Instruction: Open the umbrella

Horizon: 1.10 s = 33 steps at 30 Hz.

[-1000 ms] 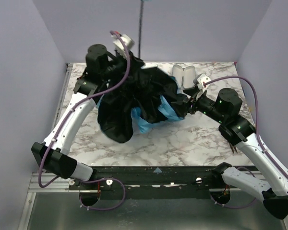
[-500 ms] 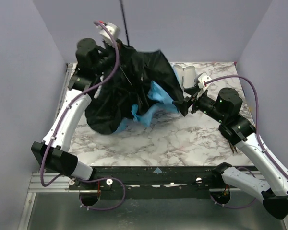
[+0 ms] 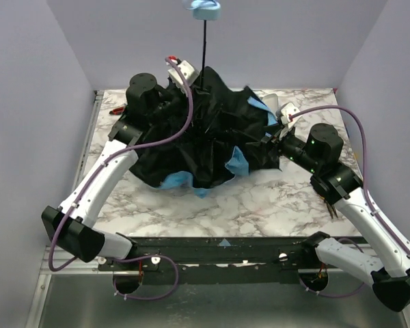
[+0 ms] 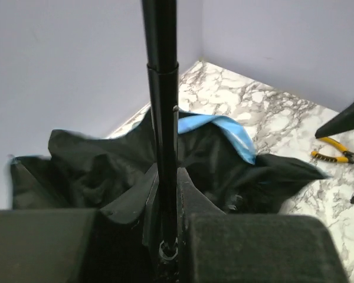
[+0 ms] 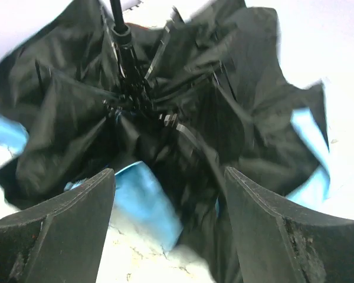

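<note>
The umbrella (image 3: 198, 147) is held half spread above the marble table (image 3: 260, 205), black underside up, with sky-blue folds showing at its rim. Its thin black shaft (image 3: 203, 48) rises toward the camera and ends in the small blue handle (image 3: 205, 9). My left gripper (image 3: 191, 87) is shut on the shaft (image 4: 162, 88) low down, just above the crumpled canopy (image 4: 94, 165). My right gripper (image 3: 272, 135) stands open at the canopy's right edge. In the right wrist view the gripper (image 5: 170, 177) has loose black and blue cloth between its wide fingers, and the rib hub (image 5: 133, 97) lies ahead.
Yellow-handled pliers (image 4: 336, 156) lie on the marble at the right side. A pale box (image 3: 272, 102) peeks out behind the canopy at the back right. A small red item (image 3: 116, 109) sits at the back left. Lavender walls close in on three sides.
The left gripper swung the umbrella left, then back toward the middle. The shaft now stands more upright with the handle in view, and the canopy has spread lower and wider. The right arm barely moved.
</note>
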Tool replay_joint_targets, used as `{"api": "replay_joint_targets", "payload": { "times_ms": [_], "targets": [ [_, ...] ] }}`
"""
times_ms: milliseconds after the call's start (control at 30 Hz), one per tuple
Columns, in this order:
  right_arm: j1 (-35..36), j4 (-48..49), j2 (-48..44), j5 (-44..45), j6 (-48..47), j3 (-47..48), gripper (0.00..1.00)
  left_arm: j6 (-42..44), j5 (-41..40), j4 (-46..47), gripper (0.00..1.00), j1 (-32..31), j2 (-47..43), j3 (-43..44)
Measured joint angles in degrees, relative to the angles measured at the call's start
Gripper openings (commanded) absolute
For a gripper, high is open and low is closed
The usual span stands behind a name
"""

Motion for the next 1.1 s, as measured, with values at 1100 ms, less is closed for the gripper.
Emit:
{"api": "replay_joint_targets", "payload": {
  "times_ms": [1100],
  "targets": [
    [-0.24,0.31,10.25,-21.9,-0.81,3.74,0.48,14.23,9.49,0.44,0.0,-8.85,-6.91,-3.52]
  ]
}}
